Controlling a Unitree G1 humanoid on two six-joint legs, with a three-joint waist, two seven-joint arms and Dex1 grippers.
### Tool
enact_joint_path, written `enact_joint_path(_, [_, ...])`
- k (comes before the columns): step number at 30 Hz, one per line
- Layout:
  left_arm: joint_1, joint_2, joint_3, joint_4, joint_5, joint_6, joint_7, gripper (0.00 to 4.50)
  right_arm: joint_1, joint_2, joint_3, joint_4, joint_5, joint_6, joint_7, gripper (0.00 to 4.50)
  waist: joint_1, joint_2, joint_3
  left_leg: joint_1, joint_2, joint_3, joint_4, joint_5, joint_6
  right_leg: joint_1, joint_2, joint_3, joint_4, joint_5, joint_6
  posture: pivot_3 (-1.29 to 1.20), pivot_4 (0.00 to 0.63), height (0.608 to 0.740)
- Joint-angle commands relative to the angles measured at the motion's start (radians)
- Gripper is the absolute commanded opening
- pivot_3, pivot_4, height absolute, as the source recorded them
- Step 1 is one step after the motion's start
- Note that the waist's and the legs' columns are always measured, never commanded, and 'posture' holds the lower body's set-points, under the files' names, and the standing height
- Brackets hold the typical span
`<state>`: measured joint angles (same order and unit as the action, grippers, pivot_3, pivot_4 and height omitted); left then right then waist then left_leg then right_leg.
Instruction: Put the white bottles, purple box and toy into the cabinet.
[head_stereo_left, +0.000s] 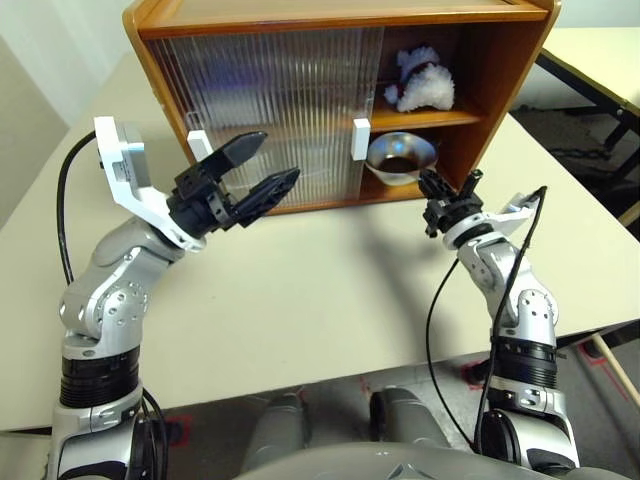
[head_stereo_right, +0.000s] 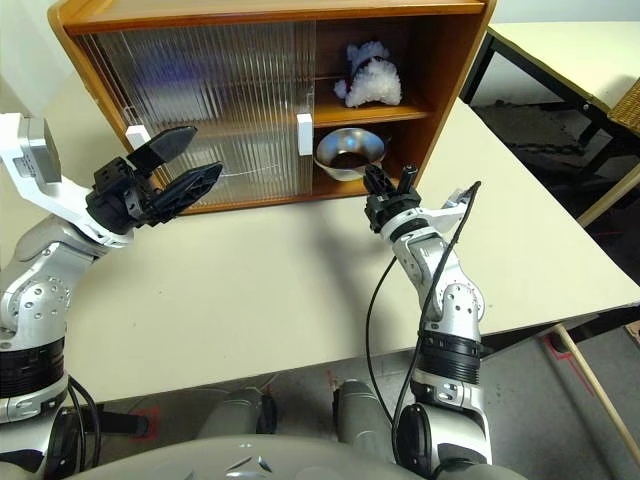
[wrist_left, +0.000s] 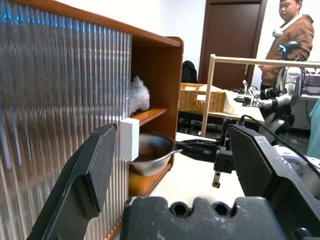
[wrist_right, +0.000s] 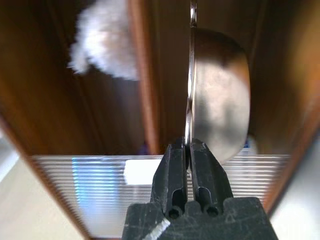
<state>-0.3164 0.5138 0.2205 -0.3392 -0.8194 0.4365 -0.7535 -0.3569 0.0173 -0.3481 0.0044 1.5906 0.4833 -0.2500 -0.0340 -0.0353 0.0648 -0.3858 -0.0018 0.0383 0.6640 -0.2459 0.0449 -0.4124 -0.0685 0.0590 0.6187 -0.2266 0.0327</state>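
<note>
From the head cameras, the right gripper (head_stereo_left: 448, 192) is reaching level toward the cabinet (head_stereo_left: 330, 20), its fingers pressed together on the near rim of the steel bowl (head_stereo_left: 400, 157), which is tilting on the lower shelf straight ahead of it. The plush toy (head_stereo_left: 422, 82) is sitting on the upper shelf, above and beyond those fingertips. The left gripper (head_stereo_left: 262, 170) is hovering spread wide in front of the ribbed sliding door (head_stereo_left: 270, 90), beside a white handle (head_stereo_left: 198, 142).

From the left wrist, the open fingers (wrist_left: 82, 175) are framing another white handle (wrist_left: 129, 139) and the bowl just past it.

From the right wrist, the closed fingertips (wrist_right: 176, 165) are pinching the thin bowl rim edge-on.

The bowl looks stiff, light and slippery, so a rim pinch may let it swing or slip. The toy looks soft and light; gripping its body would suit. I cannot see the bottles or the purple box.
</note>
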Motion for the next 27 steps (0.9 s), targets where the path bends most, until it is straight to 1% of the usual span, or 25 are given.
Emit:
enact_joint_path(1, [-0.008,0.013,0.01,-0.018,-0.006,0.011,0.006,4.5,-0.008,0.017,-0.022,0.018,-0.04,-0.024,0.032,0.02,0.0,0.0,0.0,0.0,0.0,0.0,0.0,0.0,0.0,0.0,0.0,0.0,0.0,0.0,0.0,0.09,0.012,0.74])
enact_joint_path(9, [-0.009,0.021,0.017,-0.02,-0.008,0.013,0.009,4.5,-0.056,0.055,-0.054,0.132,-0.131,-0.059,0.115,0.02,0.0,0.001,0.0,0.001,0.0,0.0,0.0,0.0,0.0,0.0,0.0,0.0,0.001,0.0,0.0,0.1,0.008,0.74])
enact_joint_path(14, [-0.01,0.028,0.023,-0.02,-0.01,0.016,0.009,4.5,-0.087,0.058,-0.083,0.271,-0.209,-0.084,0.216,0.02,0.001,0.001,-0.001,0.001,0.0,0.0,0.0,0.0,0.0,0.0,0.0,0.0,0.002,0.0,0.0,0.11,0.009,0.74])
enact_joint_path(18, [-0.01,0.035,0.028,-0.022,-0.013,0.019,0.009,4.5,-0.153,0.054,-0.11,0.415,-0.266,-0.115,0.303,0.02,0.001,0.001,-0.001,0.001,0.0,0.0,0.001,0.0,0.0,0.0,0.0,0.0,0.002,0.001,-0.001,0.11,0.01,0.74])
enact_joint_path(24, [-0.005,0.036,0.031,-0.03,-0.014,0.021,0.013,4.5,-0.268,0.014,-0.181,0.66,-0.34,-0.167,0.439,0.02,0.001,0.001,-0.001,0.003,0.0,0.0,0.001,0.0,0.0,0.001,0.001,0.0,0.003,0.003,-0.002,0.13,0.008,0.74])
enact_joint_path(27, [0.001,0.035,0.035,-0.035,-0.013,0.021,0.014,4.5,-0.341,-0.02,-0.222,0.828,-0.382,-0.201,0.517,0.02,0.001,0.001,-0.001,0.004,0.0,0.0,0.001,0.0,0.0,0.002,0.001,0.0,0.003,0.003,-0.002,0.13,0.005,0.74])
